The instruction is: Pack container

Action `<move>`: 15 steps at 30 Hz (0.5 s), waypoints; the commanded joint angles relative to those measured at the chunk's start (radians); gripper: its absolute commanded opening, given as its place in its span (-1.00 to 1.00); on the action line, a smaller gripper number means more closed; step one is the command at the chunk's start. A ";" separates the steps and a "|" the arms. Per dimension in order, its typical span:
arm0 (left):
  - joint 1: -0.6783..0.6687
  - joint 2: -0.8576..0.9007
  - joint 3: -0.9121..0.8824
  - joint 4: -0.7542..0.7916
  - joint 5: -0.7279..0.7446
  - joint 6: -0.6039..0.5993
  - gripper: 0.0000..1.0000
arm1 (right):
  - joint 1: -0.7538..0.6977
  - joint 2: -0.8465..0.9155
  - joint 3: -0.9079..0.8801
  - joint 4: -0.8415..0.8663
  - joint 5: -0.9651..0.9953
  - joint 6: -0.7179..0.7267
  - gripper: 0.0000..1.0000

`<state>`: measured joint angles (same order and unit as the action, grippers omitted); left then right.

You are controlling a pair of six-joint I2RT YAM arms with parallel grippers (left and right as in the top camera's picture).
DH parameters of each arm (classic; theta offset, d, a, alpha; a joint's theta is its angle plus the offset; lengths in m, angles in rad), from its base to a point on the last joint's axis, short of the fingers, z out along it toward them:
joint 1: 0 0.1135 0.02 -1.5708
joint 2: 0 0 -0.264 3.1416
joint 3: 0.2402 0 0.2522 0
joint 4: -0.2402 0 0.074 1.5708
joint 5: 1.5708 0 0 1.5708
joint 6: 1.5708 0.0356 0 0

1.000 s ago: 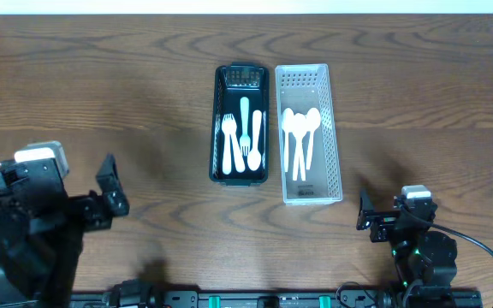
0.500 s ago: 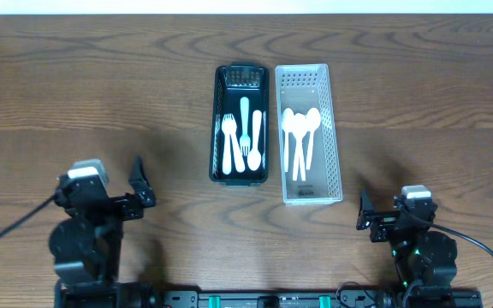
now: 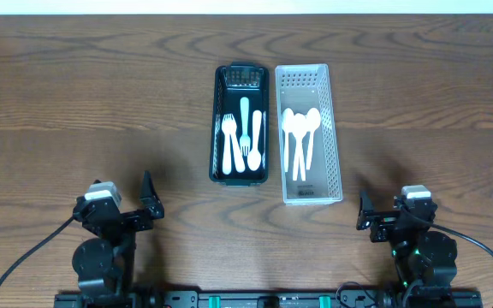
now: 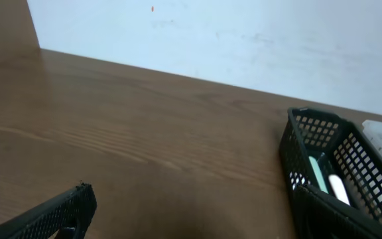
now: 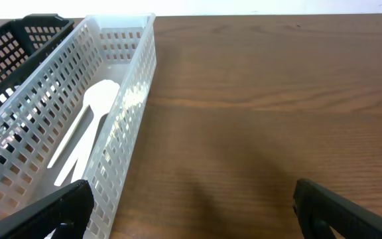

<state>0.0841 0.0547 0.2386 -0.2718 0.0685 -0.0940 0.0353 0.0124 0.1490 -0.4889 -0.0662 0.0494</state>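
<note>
White container (image 3: 302,81) (black container (image 3: 243,79) beside it) sits well beyond both spread jaws.

Both pointing forward, left pincer (image 3: 149,193) spread wide, empty, right pincer (image 3: 364,210) spread wide, empty

The table (image 3: 75,94) is dark brown wood with a strong wavy grain, smooth, with a faint satin sheen. The black basket (image 3: 215,128) is matt plastic mesh. The white basket (image 5: 121,86) is plastic too — perforated, slightly translucent and a little glossy. The cutlery (image 3: 299,122) is smooth white plastic. The fingers (image 4: 52,212) of the left gripper (image 4: 191,209) and of the right gripper (image 5: 191,202) look black and matt, with a fine gridded texture. The wall (image 4: 244,40) is matt white.
</note>
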 commanded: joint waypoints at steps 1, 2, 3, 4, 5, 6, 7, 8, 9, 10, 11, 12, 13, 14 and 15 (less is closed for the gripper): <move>-0.017 -0.027 -0.013 0.005 0.002 -0.009 0.96 | -0.009 -0.007 -0.012 -0.001 0.010 0.016 0.98; -0.021 -0.030 -0.017 0.004 0.002 -0.009 0.96 | -0.009 -0.007 -0.012 -0.001 0.010 0.016 0.98; -0.026 -0.034 -0.024 0.004 0.002 -0.009 0.96 | -0.009 -0.007 -0.012 -0.001 0.010 0.016 0.98; -0.031 -0.039 -0.031 0.004 0.002 -0.009 0.96 | -0.009 -0.007 -0.012 -0.001 0.010 0.016 0.98; -0.036 -0.047 -0.039 0.005 0.002 -0.008 0.96 | -0.009 -0.007 -0.012 -0.001 0.010 0.016 0.99; -0.038 -0.053 -0.047 0.005 0.002 -0.009 0.96 | -0.009 -0.007 -0.012 -0.001 0.010 0.016 0.99; -0.038 -0.053 -0.052 0.008 0.002 -0.009 0.96 | -0.009 -0.007 -0.012 -0.001 0.010 0.016 0.99; -0.038 -0.053 -0.058 0.008 0.002 -0.009 0.96 | -0.009 -0.007 -0.012 -0.001 0.010 0.016 0.99; -0.038 -0.053 -0.063 0.008 0.002 -0.009 0.96 | -0.009 -0.007 -0.012 -0.001 0.010 0.016 0.98; -0.038 -0.053 -0.067 0.010 0.002 -0.009 0.96 | -0.009 -0.007 -0.012 -0.001 0.010 0.016 0.99; -0.038 -0.053 -0.071 0.010 0.002 -0.009 0.96 | -0.009 -0.007 -0.012 -0.001 0.010 0.017 0.99; -0.038 -0.053 -0.074 0.010 0.002 -0.009 0.96 | -0.009 -0.007 -0.012 -0.001 0.010 0.016 0.99; -0.038 -0.053 -0.078 0.010 0.002 -0.009 0.96 | -0.009 -0.007 -0.012 -0.001 0.010 0.016 0.98; -0.038 -0.053 -0.081 0.010 0.002 -0.009 0.96 | -0.009 -0.007 -0.012 -0.001 0.010 0.016 0.98; -0.038 -0.053 -0.087 0.009 0.002 -0.009 0.96 | -0.009 -0.007 -0.012 -0.001 0.010 0.016 0.98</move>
<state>0.0502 0.0120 0.1673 -0.2680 0.0689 -0.1009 0.0353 0.0124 0.1490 -0.4889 -0.0662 0.0494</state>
